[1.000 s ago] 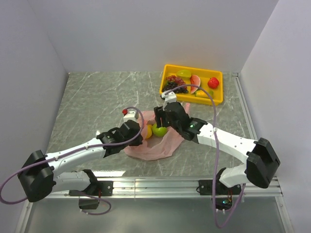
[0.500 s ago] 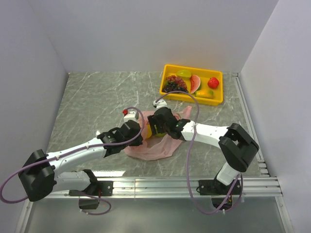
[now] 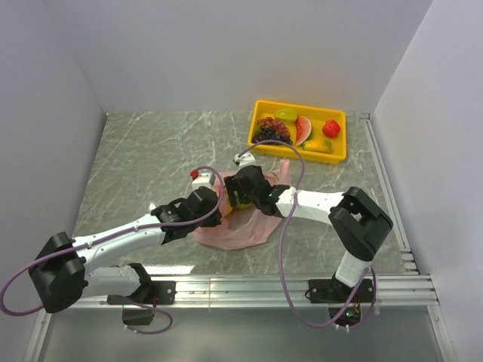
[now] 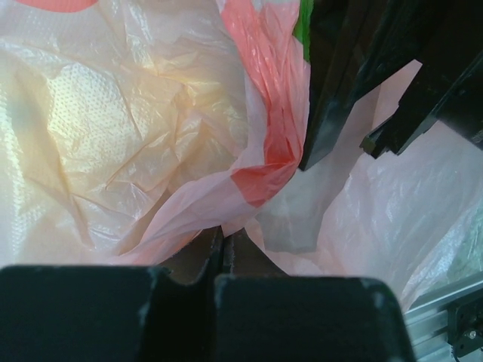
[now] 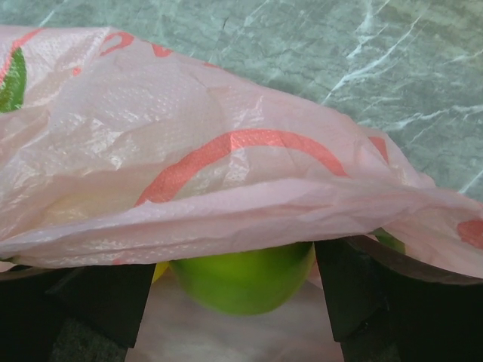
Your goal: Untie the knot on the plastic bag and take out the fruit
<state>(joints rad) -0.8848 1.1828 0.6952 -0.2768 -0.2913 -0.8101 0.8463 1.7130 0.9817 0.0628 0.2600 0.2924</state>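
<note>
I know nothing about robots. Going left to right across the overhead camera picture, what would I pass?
The left gripper → right gripper → grape bunch → watermelon slice → red fruit. The pink bag spans both grippers, so it has no clear place.

We see the plastic bag (image 3: 241,226) lying on the table (image 3: 151,151) between the two arms, with the tray (image 3: 302,105) well behind it and to the right, near the far wall. The left gripper (image 3: 213,210) sits at the bag's left edge, and the right gripper (image 3: 240,194) is just beside it at the bag's far side. Between the right gripper's fingers a fruit (image 5: 241,275) rests under a fold of the bag.
</note>
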